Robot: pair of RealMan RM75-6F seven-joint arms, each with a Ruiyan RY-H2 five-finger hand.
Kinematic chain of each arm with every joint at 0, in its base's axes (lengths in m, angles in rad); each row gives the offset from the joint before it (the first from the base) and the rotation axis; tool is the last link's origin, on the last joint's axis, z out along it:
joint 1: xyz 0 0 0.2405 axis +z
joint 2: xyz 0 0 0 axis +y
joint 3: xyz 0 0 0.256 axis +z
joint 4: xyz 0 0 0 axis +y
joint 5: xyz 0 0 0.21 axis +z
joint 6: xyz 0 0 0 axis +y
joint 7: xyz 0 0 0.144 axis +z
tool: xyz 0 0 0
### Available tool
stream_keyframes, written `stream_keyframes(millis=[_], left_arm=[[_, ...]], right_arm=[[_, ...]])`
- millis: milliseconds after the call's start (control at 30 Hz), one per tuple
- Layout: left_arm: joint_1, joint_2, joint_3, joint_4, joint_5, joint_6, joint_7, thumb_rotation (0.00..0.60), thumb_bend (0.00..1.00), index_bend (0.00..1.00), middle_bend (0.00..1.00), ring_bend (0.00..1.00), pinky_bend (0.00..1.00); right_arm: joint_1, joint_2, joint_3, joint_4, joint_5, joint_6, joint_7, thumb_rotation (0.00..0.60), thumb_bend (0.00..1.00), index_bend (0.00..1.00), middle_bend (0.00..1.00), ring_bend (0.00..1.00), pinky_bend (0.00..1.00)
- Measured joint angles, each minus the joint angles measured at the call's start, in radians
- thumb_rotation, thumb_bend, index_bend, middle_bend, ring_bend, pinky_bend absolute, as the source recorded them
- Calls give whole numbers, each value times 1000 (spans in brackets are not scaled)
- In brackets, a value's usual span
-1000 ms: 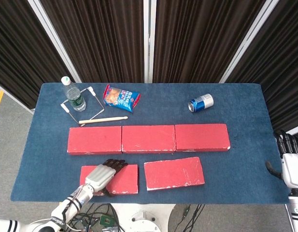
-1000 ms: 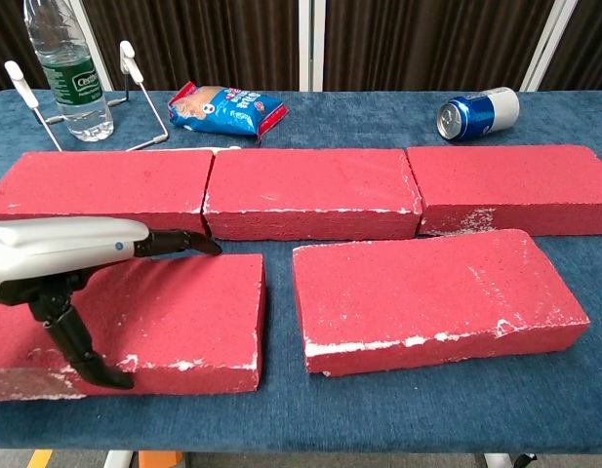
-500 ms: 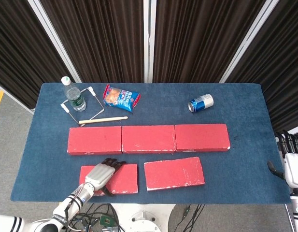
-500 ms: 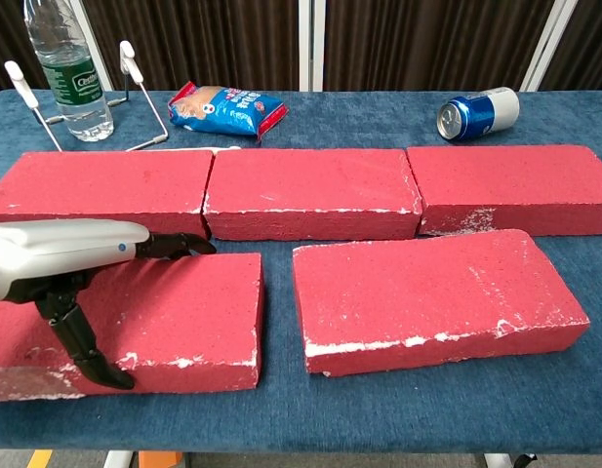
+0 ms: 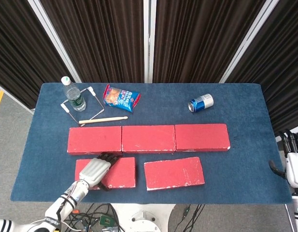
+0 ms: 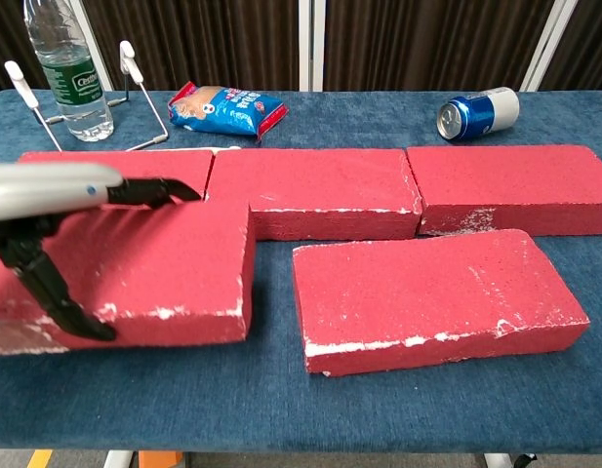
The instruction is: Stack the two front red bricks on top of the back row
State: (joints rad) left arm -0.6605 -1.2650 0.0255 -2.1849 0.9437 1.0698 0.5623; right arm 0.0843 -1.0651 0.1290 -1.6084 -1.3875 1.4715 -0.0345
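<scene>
Front-left red foam brick (image 6: 154,268) now lifted, clamped in left robot hand (image 5: 95,170); keep it level, clear back-row red bricks (image 6: 310,190)' edge before lowering.

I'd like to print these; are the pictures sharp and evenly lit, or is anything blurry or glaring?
Head view: sharp, even light, only faint shadows beside the bricks. Chest view: bricks crisp, but the close left robot hand looks washed-out white and slightly soft; the can shows small highlights.
</scene>
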Motion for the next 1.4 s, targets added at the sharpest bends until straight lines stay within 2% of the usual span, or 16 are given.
stream_keyframes(millis=[133, 233, 333, 467, 667, 867, 1400], left_arm=[[-4, 73, -10, -57, 7, 26, 16, 600, 99, 11, 281, 62, 69], [-28, 121, -47, -76, -17, 24, 13, 600, 100, 11, 278, 62, 68], [-67, 148, -92, -61, -75, -26, -26, 600, 100, 11, 277, 61, 68], [-154, 171, -151, 12, -174, -163, -82, 600, 100, 11, 273, 52, 66], [-292, 147, -199, 171, -274, -298, -122, 600, 100, 11, 272, 36, 61], [-389, 99, -195, 296, -340, -389, -145, 600, 101, 11, 270, 31, 58], [-504, 23, -154, 458, -407, -460, -217, 600, 101, 11, 276, 31, 56]], right_arm=[[-4, 7, 12, -9, 6, 21, -8, 600, 194, 0, 0, 0, 0], [-8, 16, 23, -26, 9, 37, -8, 600, 193, 0, 0, 0, 0], [-10, 20, 31, -36, 11, 53, -20, 600, 194, 0, 0, 0, 0], [-14, 26, 43, -55, 12, 75, -34, 600, 194, 0, 0, 0, 0], [-16, 37, 46, -65, 17, 75, -40, 600, 194, 0, 0, 0, 0], [-16, 31, 46, -49, 28, 64, -29, 600, 194, 0, 0, 0, 0], [-18, 34, 46, -39, 38, 57, -22, 600, 195, 0, 0, 0, 0]])
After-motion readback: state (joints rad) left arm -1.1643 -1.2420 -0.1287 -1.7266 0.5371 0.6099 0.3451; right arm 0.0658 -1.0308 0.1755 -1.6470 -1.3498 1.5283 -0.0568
